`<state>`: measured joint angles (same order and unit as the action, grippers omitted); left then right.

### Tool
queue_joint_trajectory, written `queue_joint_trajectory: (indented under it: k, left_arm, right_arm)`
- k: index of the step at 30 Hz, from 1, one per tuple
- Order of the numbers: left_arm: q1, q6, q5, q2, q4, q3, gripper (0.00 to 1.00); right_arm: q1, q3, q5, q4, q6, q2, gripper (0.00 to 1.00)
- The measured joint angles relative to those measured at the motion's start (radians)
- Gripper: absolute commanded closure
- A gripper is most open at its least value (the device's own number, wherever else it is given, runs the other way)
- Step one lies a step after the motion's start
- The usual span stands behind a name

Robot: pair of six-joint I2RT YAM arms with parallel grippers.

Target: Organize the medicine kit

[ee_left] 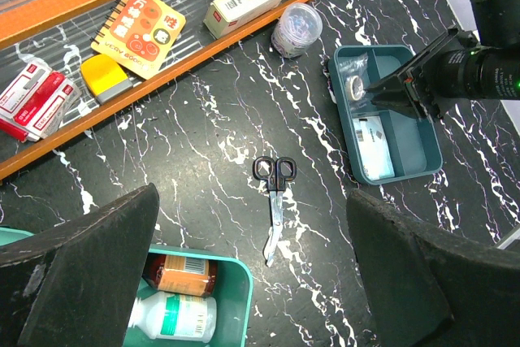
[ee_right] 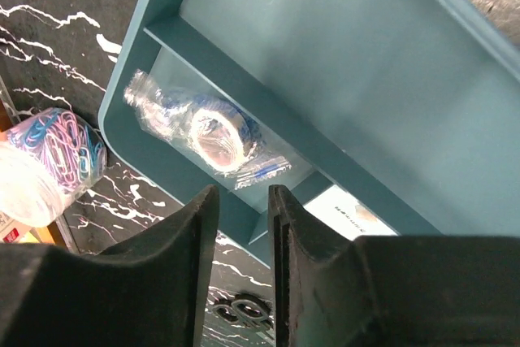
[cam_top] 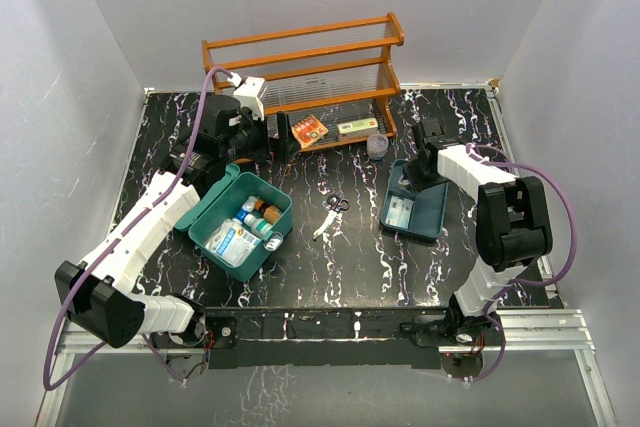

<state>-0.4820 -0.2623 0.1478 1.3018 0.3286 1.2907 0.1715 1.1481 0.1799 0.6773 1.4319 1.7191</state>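
Observation:
The teal medicine kit (cam_top: 205, 222) lies open at the left with bottles and a white box inside; its far right corner (ee_left: 236, 298) shows a brown bottle (ee_left: 183, 274) and a white bottle (ee_left: 175, 318). My left gripper (cam_top: 225, 159) hovers over the kit's far edge, wide open and empty (ee_left: 252, 197). Scissors (cam_top: 333, 215) lie on the table between kit and tray, ahead of the left fingers (ee_left: 276, 201). My right gripper (cam_top: 420, 165) is low over the far compartment of the blue-grey tray (cam_top: 432, 219), jaws narrowly apart and empty (ee_right: 242, 193), just short of a bagged tape roll (ee_right: 215, 136).
The wooden rack (cam_top: 300, 77) stands at the back, holding a notebook (ee_left: 138, 30), a white box (ee_left: 244, 2) and red-and-white small boxes (ee_left: 36, 99). A jar of paper clips (cam_top: 378, 145) sits between rack and tray (ee_right: 41, 160). A white packet (cam_top: 400, 212) lies in the tray.

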Motion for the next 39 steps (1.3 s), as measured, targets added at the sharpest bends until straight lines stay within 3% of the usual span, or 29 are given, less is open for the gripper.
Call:
queue_joint_trajectory:
  k: [6, 12, 20, 23, 30, 39]
  left_arm:
    - [0.0, 0.0, -0.002, 0.0, 0.003, 0.0, 0.02]
    - [0.0, 0.0, -0.003, 0.0, 0.009, 0.0, 0.02]
    - [0.0, 0.0, -0.002, 0.0, 0.009, 0.0, 0.02]
    - [0.0, 0.0, -0.002, 0.0, 0.009, 0.0, 0.02]
    - [0.0, 0.0, -0.002, 0.0, 0.009, 0.0, 0.02]
    - [0.0, 0.0, -0.002, 0.0, 0.009, 0.0, 0.02]
  right_arm:
    - [-0.009, 0.003, 0.009, 0.002, -0.048, -0.01, 0.69]
    - [-0.009, 0.04, 0.036, -0.025, -0.254, -0.038, 0.7]
    - [-0.009, 0.097, 0.031, -0.068, -0.523, 0.007, 0.85]
    - [-0.009, 0.133, 0.025, -0.083, -0.591, 0.074, 0.87]
    - [-0.009, 0.182, 0.031, -0.087, -0.696, 0.195, 0.8]
    - [-0.009, 0.217, -0.016, -0.087, -0.775, 0.221, 0.72]
